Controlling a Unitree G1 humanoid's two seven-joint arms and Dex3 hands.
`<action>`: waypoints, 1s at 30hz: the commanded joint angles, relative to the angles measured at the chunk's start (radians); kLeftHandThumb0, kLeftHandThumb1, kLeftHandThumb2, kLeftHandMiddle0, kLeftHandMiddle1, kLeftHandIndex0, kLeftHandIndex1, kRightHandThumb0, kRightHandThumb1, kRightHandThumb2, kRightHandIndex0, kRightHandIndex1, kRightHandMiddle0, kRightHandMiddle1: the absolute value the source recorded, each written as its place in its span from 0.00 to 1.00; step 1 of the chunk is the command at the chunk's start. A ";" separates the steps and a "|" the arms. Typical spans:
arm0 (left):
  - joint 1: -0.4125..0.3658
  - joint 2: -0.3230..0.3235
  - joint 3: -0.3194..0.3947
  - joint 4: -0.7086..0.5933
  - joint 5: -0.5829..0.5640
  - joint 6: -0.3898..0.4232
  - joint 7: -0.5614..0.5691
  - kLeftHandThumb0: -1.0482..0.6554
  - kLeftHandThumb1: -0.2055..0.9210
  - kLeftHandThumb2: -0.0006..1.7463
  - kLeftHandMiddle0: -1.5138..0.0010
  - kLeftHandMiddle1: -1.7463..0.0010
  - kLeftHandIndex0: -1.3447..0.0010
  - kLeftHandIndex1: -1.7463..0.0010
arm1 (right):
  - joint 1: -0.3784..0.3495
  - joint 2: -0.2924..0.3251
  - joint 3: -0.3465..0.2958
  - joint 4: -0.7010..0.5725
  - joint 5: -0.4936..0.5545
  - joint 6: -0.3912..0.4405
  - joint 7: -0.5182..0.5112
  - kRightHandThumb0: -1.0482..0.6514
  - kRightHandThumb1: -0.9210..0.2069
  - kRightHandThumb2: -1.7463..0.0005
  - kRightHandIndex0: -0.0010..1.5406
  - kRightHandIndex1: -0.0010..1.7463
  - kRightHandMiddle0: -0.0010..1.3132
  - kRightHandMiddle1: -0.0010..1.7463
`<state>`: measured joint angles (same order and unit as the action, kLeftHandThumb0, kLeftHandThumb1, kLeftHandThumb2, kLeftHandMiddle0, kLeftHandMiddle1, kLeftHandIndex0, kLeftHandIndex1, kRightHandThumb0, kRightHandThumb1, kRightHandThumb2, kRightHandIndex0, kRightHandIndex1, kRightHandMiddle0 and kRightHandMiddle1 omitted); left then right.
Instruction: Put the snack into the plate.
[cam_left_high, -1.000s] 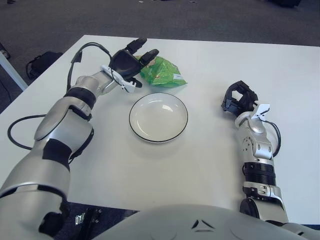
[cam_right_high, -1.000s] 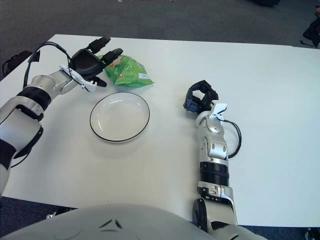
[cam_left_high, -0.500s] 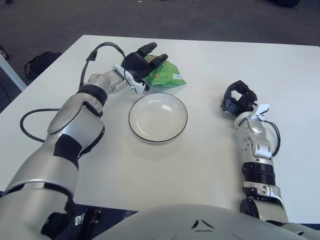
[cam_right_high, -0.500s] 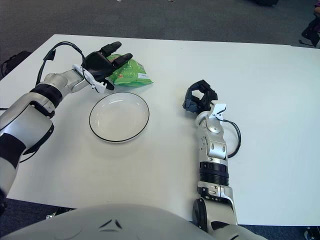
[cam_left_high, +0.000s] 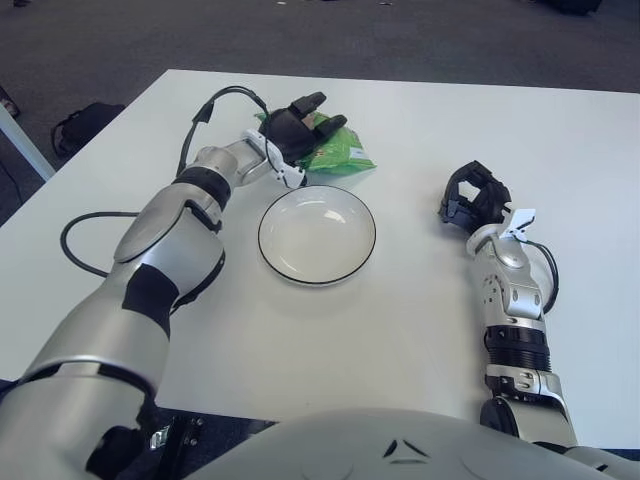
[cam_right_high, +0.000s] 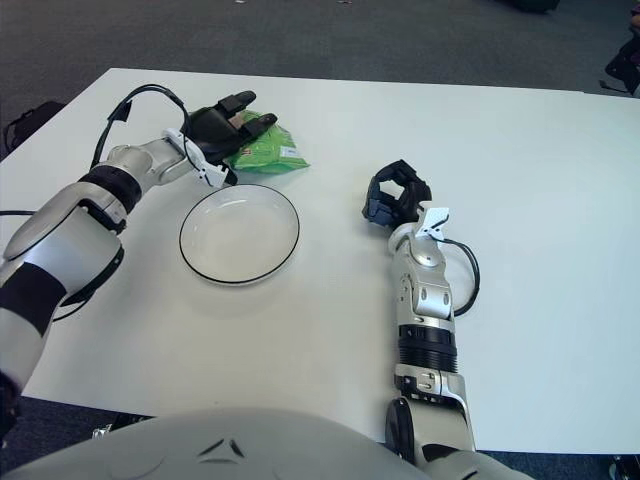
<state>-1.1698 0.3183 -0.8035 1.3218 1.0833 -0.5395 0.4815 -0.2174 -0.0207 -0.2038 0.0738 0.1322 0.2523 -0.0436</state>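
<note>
A broad white rectangular desk (cam_left_high: 400, 330) is seen from above, with dark grey carpet floor (cam_left_high: 400, 40) beyond its far edge. A round white shallow plate with a thin dark rim (cam_left_high: 317, 234) is set on the desk left of centre and holds nothing. A crinkled green foil snack packet (cam_left_high: 340, 152) lies flat on the desk just beyond the plate's far edge, outside the rim, with a small pale label patch visible on its top. The left robot hand (cam_left_high: 297, 128), black-fingered on a silver forearm, is placed over the left part of the snack packet; its fingers (cam_left_high: 312, 102) are spread wide and extended across the far-left portion of the packet, not closed round it. Whether the fingertips actually touch the foil cannot be told. A black cable (cam_left_high: 215, 100) is looped from the left wrist back along the arm. The right robot hand (cam_left_high: 472, 196) is shown well to the right of the plate, near the desk surface, with its black fingers curled into a loose fist and nothing held. Its silver forearm (cam_left_high: 510, 310) runs toward the near edge of the desk. A dark bag (cam_left_high: 85, 125) is noted on the floor past the desk's left edge.
</note>
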 joint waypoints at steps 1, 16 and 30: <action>-0.024 -0.010 0.000 0.011 -0.015 0.015 -0.020 0.02 0.95 0.06 1.00 1.00 1.00 1.00 | 0.076 0.020 0.009 0.035 0.012 0.060 0.000 0.34 0.51 0.27 0.80 1.00 0.45 1.00; 0.032 -0.065 0.033 0.057 -0.082 0.126 -0.094 0.08 0.92 0.10 0.99 0.99 0.99 0.88 | 0.086 0.015 0.020 0.018 0.024 0.080 0.028 0.34 0.48 0.29 0.79 1.00 0.43 1.00; 0.081 -0.074 0.027 0.065 -0.093 0.185 -0.053 0.18 0.71 0.37 0.90 0.29 1.00 0.50 | 0.086 0.007 0.020 0.010 0.026 0.103 0.057 0.35 0.46 0.31 0.78 1.00 0.42 1.00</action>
<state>-1.1150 0.2419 -0.7663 1.3781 0.9855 -0.3621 0.4207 -0.2059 -0.0246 -0.1886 0.0425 0.1385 0.2933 0.0072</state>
